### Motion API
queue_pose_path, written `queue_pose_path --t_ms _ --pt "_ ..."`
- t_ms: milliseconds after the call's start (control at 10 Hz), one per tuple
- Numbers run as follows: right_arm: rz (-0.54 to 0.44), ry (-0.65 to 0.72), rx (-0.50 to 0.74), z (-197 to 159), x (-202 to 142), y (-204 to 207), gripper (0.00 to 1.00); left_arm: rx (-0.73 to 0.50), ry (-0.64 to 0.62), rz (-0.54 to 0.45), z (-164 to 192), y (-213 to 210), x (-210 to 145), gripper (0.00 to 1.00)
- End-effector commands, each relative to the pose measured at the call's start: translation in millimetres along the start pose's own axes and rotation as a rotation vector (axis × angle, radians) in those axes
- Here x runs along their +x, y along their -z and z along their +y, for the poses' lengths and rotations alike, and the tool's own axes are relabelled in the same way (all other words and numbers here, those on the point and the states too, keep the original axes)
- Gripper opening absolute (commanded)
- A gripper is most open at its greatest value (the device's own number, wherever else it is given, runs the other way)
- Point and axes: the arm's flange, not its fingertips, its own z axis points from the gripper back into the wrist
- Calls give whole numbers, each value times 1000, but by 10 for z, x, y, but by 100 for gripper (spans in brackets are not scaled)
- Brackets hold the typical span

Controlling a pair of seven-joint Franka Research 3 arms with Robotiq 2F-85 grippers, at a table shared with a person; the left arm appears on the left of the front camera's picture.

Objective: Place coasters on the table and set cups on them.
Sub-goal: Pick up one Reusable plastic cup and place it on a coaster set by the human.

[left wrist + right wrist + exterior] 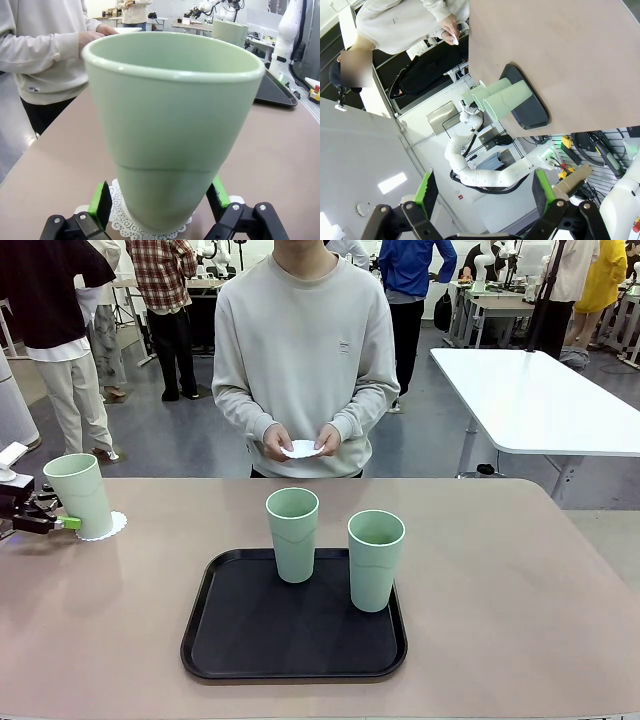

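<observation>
Cup (80,495) stands upright on a coaster (108,530) at the table's (500,570) left side, its base between the left gripper's (160,199) wide-spread fingers; two cups (292,533) (375,558) wait on the tray (290,640), the right gripper (485,192) hanging open, well apart from them.

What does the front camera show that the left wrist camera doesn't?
Front view: the whole black tray, two cups apart on it, and both the person's hands holding a coaster. Left wrist view: both green pads of the open left end effector, either side of the third cup, and its lacy coaster up close. Both: that cup on its coaster, and the table.
</observation>
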Motion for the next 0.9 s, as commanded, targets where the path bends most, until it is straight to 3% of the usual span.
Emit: queue_pose_path --t_ms 0,800 --pt "-11 -4 3 5 6 -4 100 9 -25 -22 131 -49 11 100" --pt "-11 -4 3 5 6 -4 100 18 -64 0 83 -241 -33 100"
